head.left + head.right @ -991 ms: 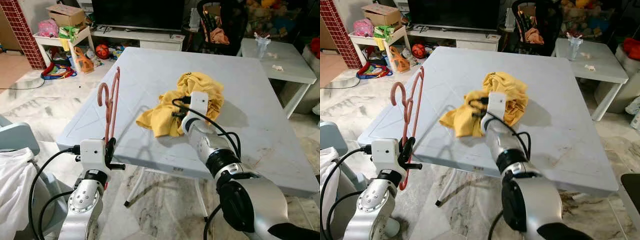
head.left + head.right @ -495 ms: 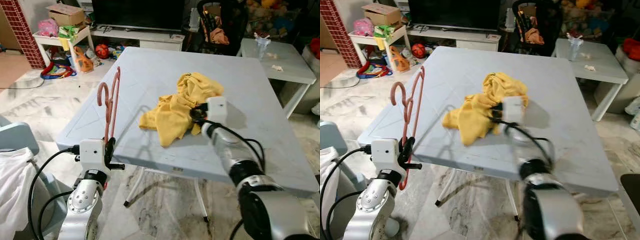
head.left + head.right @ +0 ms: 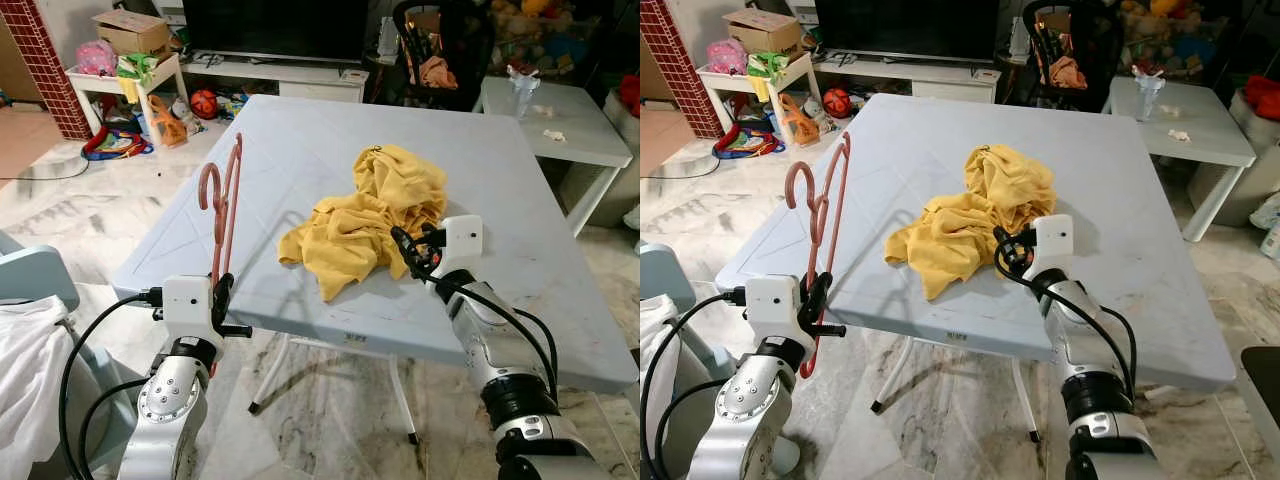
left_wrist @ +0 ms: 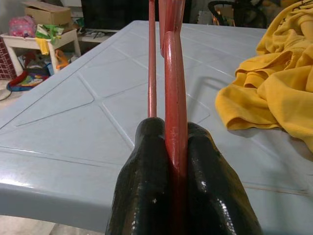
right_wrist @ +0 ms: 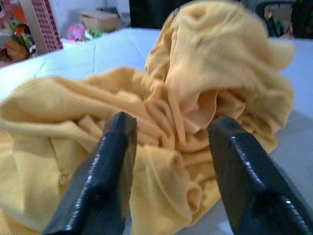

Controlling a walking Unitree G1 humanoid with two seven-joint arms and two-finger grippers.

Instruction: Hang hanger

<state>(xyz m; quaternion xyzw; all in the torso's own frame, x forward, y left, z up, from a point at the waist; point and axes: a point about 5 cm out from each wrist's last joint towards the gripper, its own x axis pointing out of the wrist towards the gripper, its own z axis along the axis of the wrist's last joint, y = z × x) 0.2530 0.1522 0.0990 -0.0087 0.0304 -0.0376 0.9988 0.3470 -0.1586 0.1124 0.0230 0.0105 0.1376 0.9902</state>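
The left gripper (image 4: 173, 147) is squeezed tight on the red hanger (image 3: 225, 205), holding it upright by the near left edge of the grey table (image 3: 300, 130). The right gripper (image 5: 168, 147) has its fingers wide apart, right at the yellow shirt (image 3: 365, 215) crumpled on the table, perhaps touching the cloth; it is blurry there.
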